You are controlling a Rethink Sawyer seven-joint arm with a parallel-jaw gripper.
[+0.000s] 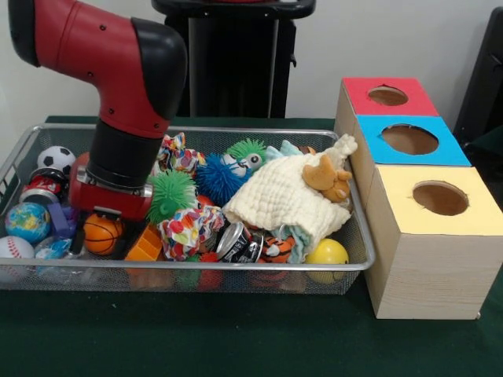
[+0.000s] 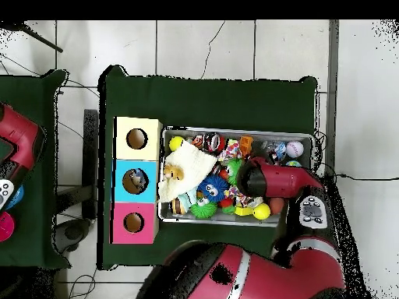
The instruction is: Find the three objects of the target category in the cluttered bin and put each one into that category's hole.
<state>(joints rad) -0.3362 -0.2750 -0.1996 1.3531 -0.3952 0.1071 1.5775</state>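
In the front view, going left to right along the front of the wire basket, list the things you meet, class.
Baseball → small basketball → orange block → crushed can → yellow ball → yellow-topped box, standing outside the wire basket.

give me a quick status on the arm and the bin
Tool down in wire bin, fingers visible. Clear bottle in sight. Blue-topped hole open. Cream cloth and toys cover the pile.
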